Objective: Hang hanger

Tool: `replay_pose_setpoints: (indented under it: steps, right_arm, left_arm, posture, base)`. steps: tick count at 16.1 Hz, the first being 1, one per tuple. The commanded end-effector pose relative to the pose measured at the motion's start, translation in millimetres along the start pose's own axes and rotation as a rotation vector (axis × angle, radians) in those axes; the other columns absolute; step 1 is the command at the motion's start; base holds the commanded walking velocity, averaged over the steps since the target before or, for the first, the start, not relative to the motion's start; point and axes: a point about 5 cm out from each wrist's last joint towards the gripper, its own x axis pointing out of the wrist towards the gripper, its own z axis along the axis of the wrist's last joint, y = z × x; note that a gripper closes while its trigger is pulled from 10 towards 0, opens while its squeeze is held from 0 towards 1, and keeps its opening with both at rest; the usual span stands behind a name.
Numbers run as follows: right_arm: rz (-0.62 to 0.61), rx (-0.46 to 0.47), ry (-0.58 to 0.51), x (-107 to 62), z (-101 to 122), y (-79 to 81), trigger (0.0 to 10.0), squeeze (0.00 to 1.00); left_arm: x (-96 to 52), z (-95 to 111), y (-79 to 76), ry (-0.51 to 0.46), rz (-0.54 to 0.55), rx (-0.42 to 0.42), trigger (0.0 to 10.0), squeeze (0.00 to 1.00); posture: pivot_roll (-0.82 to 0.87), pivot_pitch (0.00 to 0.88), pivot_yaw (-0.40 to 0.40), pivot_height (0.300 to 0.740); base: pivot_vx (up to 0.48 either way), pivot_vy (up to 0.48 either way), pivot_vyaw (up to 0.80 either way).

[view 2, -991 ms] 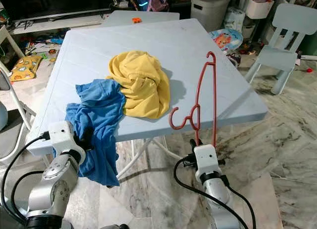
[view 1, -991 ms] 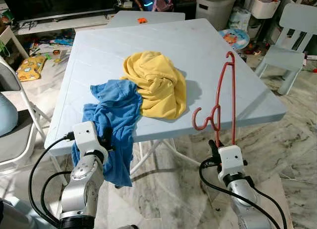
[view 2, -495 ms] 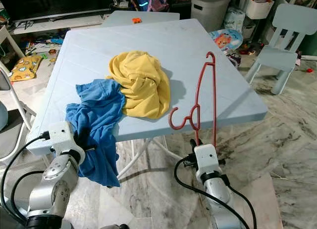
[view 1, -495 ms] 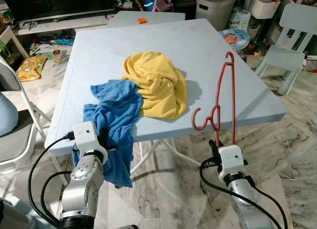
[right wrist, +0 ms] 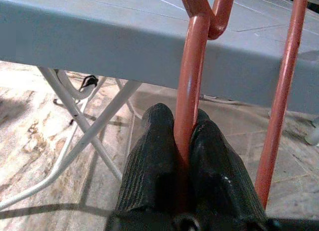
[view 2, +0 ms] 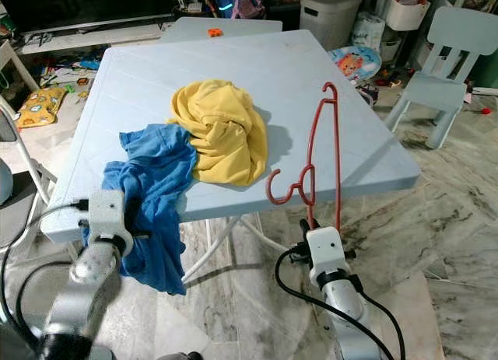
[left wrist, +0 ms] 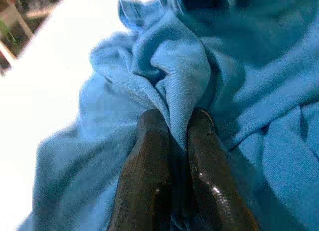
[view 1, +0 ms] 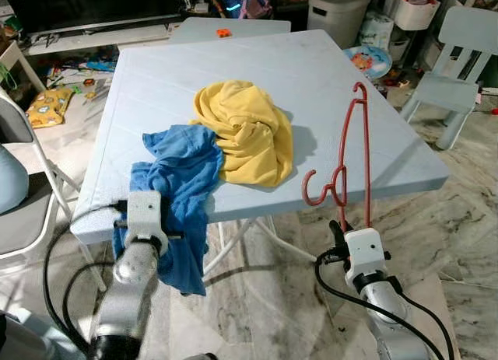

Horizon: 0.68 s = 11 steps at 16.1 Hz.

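The right tool is clamped on one bar of the red hanger, which rises straight above it at the table edge. The left tool pinches a fold of the blue garment. Next, I judge, the garment's neck must be brought onto the hanger.

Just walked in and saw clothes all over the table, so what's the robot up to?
The robot stands at the near edge of the pale blue table. Its left end effector is shut on a fold of the blue garment, which hangs over the table edge. Its right end effector grips the red hanger, holding it upright beside the table. A yellow garment lies bunched on top.
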Motion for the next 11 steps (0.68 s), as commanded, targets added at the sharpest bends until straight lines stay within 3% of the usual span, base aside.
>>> replay_pose_setpoints:
  steps: [1,4,7,8,9,10,11]
  right_arm:
    - [-0.009,0.012,0.035,-1.7,-6,0.1,10.0,0.0]
    - [-0.016,0.015,0.036,-3.7,-7,0.3,10.0,0.0]
    - [-0.027,0.023,0.038,-4.6,-7,0.5,10.0,0.0]
    - [-0.03,0.022,0.036,-5.0,-6,-0.1,10.0,0.0]
    - [-0.037,0.019,0.035,-6.4,-7,-1.9,10.0,0.0]
    - [-0.042,0.016,0.035,-7.5,-7,-3.5,10.0,0.0]
    - [-0.044,0.015,0.035,-7.9,-7,-4.2,10.0,0.0]
  left_arm:
    - [8.3,16,10.1,-0.069,0.029,0.019,0.0,0.0]
    - [34.6,50,28.6,-0.171,0.059,0.041,0.0,0.0]
    - [57.0,80,30.3,-0.24,-0.035,0.149,0.0,0.0]
    - [70.0,107,32.7,-0.29,-0.073,0.262,0.0,0.0]
    - [78.4,147,41.0,-0.37,-0.021,0.318,0.0,0.0]
    - [79.0,188,42.6,-0.481,0.023,0.338,0.0,0.0]
    - [77.7,208,40.9,-0.536,0.033,0.349,0.0,0.0]
  posture:
    - [0.0,0.078,0.039,0.74]
    - [0.0,0.075,0.047,0.74]
    - [-0.02,0.08,0.051,0.74]
    - [-0.02,0.082,0.052,0.74]
    - [-0.04,0.082,0.052,0.74]
    - [-0.04,0.081,0.052,0.74]
    - [-0.05,0.08,0.052,0.74]
  base:
    - [0.0,0.0,0.0]
    - [0.0,0.0,0.0]
    - [0.0,0.0,0.0]
    - [0.0,0.0,0.0]
    - [0.0,0.0,0.0]
    - [0.0,0.0,0.0]
    - [0.0,0.0,0.0]
